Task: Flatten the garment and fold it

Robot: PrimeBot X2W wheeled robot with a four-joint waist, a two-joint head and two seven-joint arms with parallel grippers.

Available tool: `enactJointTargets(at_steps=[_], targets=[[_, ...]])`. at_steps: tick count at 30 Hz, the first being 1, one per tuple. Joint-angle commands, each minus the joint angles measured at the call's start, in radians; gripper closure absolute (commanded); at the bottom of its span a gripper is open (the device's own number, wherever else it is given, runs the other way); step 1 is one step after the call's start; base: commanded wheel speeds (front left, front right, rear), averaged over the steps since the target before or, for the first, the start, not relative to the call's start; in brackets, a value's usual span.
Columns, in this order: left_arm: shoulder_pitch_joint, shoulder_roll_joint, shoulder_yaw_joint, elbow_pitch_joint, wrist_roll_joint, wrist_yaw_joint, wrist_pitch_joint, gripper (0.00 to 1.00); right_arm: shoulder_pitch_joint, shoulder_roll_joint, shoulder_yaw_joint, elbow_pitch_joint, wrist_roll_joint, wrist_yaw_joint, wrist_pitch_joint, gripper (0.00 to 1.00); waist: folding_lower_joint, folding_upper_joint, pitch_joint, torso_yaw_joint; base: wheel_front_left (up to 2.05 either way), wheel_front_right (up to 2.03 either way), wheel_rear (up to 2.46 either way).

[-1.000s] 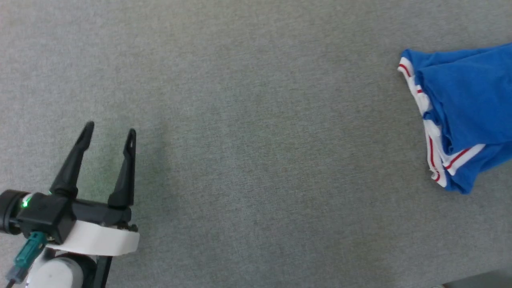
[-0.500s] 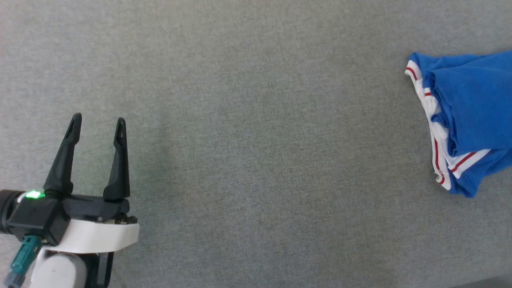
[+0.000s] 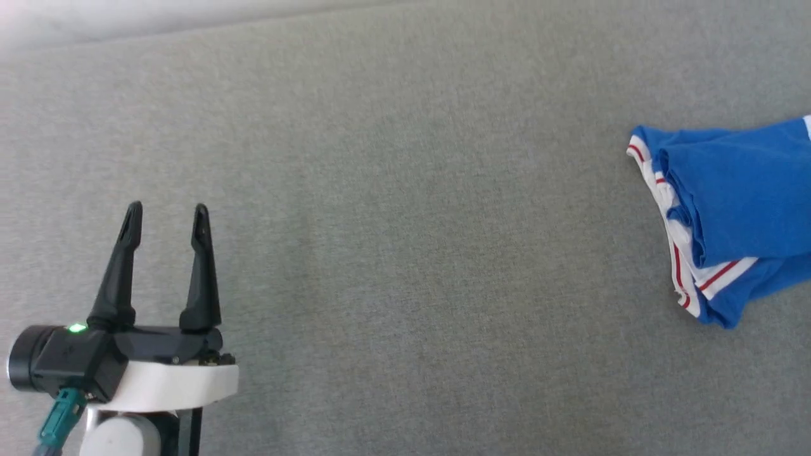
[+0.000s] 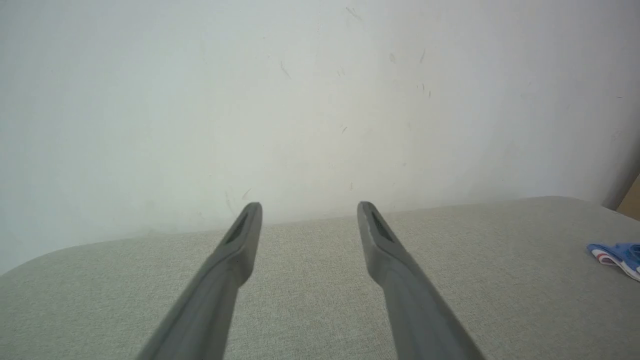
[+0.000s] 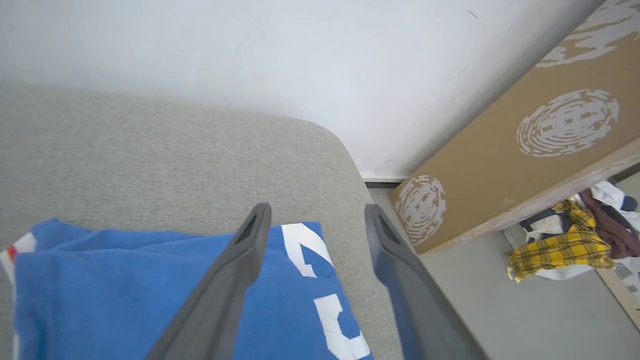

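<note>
"Two hands to go through. How does the left hand (image 3: 168,209) stand?"

"Its dark fingers (image 3: 120,272) are spread well apart and point up the head view, with nothing between them. It hangs over the bare grey fabric surface (image 3: 405,253) at the lower left, and a green light (image 3: 77,328) glows on its black body."

"And from its own wrist?"

"The same wide gap with grey fabric beneath. A white wall (image 4: 320,75) rises behind the surface's far edge."

"The right hand (image 5: 317,207)?"

"It is parted about as wide and grips nothing that I can see. It is over the garment (image 5: 125,280). One finger crosses the blue cloth, and a white printed figure (image 5: 305,250) shows in the gap. I cannot tell whether the fingers touch the cloth."

"Where does the garment lie?"

"At the right edge of the head view, well apart from the left hand. It is bunched and folded over itself on the grey surface and runs out of the picture. Its white sleeve edging (image 3: 681,253), striped red, faces the left hand. The right wrist view puts it near the surface's rounded corner."

"Beyond the corner?"

"A brown cardboard panel (image 5: 525,150) with white whorl prints stands by the wall. Beside it a heap of clothes (image 5: 565,250), yellow plaid among them, lies on the grey floor (image 5: 500,310)."
</note>
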Motion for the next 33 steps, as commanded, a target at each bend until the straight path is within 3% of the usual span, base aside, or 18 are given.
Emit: enactJointTargets(at_steps=[1, 12, 20, 33], targets=[[0.014, -0.011, 0.009, -0.002, -0.003, -0.007, -0.005, 0.00, 0.026, 0.019, 0.000, -0.026, 0.014, -0.001, -0.017, 0.00, 0.0001, 0.0000, -0.049, 0.030, 0.00, 0.00, 0.00], [0.097, -0.103, 0.070, 0.007, 0.015, -0.030, -0.005, 0.00, 0.230, 0.171, 0.036, -0.222, 0.093, -0.001, -0.113, 0.00, 0.0001, 0.0000, -0.177, 0.079, 0.00, 0.00, 0.00], [0.165, -0.132, 0.084, 0.047, 0.047, -0.038, -0.005, 0.00, 0.338, 0.268, 0.086, -0.272, 0.092, -0.001, -0.195, 0.00, 0.0001, 0.0000, -0.250, 0.097, 0.00, 0.00, 0.00], [0.198, -0.160, 0.060, 0.133, 0.084, -0.060, -0.005, 0.00, 0.433, 0.309, 0.164, -0.231, 0.055, -0.001, -0.400, 0.00, 0.0001, 0.0000, -0.316, 0.126, 0.00, 0.00, 0.00]])
